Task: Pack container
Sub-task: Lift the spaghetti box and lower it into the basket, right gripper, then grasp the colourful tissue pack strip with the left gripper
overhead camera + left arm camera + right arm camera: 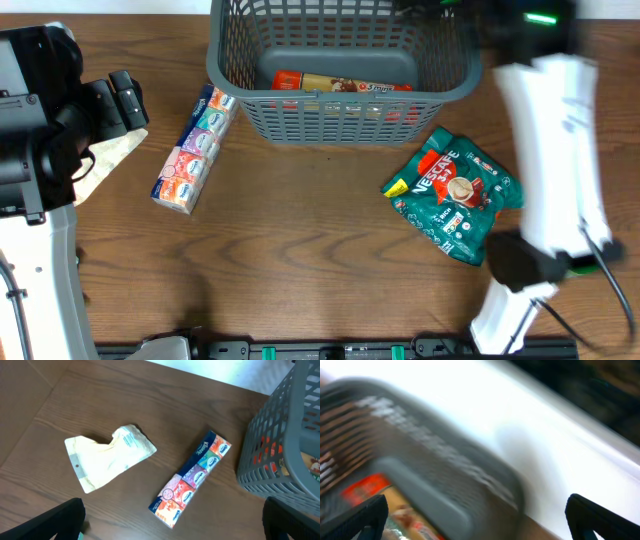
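The dark grey slotted basket [340, 60] stands at the back middle of the table with a red and tan packet [340, 84] lying in it. It also shows in the left wrist view [285, 450] and, blurred, in the right wrist view [435, 460]. A long pack of tissues [193, 150] lies left of the basket, and shows in the left wrist view [192, 477]. A green Nescafe bag [455, 192] lies right of it. My left gripper [172, 522] is open and empty above the tissue pack. My right gripper [475, 515] is open and empty over the basket's far right corner.
A crumpled cream pouch [107, 455] lies left of the tissue pack; in the overhead view it [105, 160] is partly hidden by the left arm. The right arm [555, 150] reaches along the table's right side.
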You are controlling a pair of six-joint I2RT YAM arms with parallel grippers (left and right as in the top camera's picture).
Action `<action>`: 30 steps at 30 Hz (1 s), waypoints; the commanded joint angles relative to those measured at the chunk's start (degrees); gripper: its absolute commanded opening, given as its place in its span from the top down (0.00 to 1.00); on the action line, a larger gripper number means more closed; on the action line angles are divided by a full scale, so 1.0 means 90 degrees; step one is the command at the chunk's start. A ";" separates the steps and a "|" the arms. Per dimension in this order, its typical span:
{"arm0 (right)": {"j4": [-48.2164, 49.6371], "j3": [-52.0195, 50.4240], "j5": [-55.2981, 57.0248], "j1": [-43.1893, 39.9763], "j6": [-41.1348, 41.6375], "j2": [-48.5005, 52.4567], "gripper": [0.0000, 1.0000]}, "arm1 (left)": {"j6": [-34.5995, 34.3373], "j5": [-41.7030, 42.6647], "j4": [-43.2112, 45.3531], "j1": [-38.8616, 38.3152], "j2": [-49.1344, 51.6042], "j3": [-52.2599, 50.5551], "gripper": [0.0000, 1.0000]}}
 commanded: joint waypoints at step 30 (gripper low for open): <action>-0.1953 -0.3813 0.0884 -0.3048 0.4061 -0.0721 0.01 | 0.3070 0.0950 -0.0393 -0.0440 0.3995 -0.0002 0.01</action>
